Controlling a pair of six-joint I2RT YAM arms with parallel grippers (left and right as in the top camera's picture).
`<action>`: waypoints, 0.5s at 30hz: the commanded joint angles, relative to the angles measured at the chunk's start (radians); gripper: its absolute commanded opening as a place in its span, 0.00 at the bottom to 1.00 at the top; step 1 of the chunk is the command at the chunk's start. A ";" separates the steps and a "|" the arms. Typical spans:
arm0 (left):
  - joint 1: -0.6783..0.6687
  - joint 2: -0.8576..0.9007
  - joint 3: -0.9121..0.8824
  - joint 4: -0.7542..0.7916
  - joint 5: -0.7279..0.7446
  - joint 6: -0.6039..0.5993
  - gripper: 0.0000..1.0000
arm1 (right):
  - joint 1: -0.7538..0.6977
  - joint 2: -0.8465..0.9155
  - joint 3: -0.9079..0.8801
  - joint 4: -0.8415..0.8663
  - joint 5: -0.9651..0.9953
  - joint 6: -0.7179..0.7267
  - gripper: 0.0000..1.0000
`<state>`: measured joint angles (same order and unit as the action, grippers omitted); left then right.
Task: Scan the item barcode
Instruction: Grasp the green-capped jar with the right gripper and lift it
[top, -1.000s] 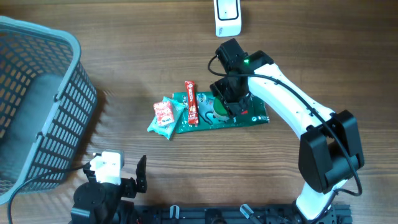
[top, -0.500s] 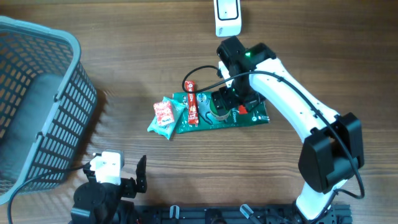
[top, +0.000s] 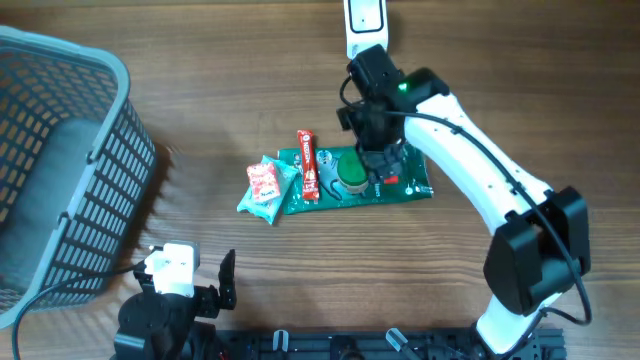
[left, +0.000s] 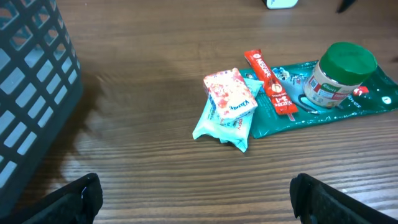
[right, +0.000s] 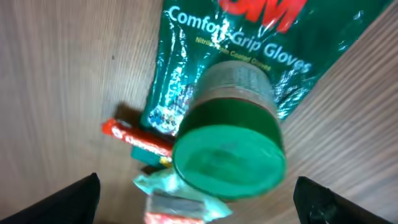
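Opened since a second ago: right fingers (right: 68, 205), now spread wide and empty above the green-lidded jar (top: 350, 172). Jar stands upright on the glove packet (top: 405, 186), snack packs (top: 268, 185) beside it, well apart from the white scanner (top: 366, 25) at the counter (top: 220, 80) far edge. Idle: left fingers (left: 68, 202), also wide. Scan probably awaits a fresh grasp.
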<state>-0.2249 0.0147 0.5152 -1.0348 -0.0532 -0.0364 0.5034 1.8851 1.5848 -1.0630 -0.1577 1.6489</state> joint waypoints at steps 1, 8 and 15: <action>0.005 -0.006 0.003 0.002 0.012 -0.002 1.00 | 0.010 -0.010 -0.118 0.124 -0.084 0.194 1.00; 0.005 -0.006 0.003 0.002 0.012 -0.002 1.00 | 0.011 -0.009 -0.201 0.161 -0.083 0.142 0.92; 0.005 -0.006 0.003 0.002 0.011 -0.002 1.00 | 0.010 -0.010 -0.201 0.150 0.031 -0.006 0.77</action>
<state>-0.2249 0.0147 0.5152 -1.0348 -0.0532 -0.0364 0.5163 1.8587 1.3956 -0.9062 -0.2070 1.7226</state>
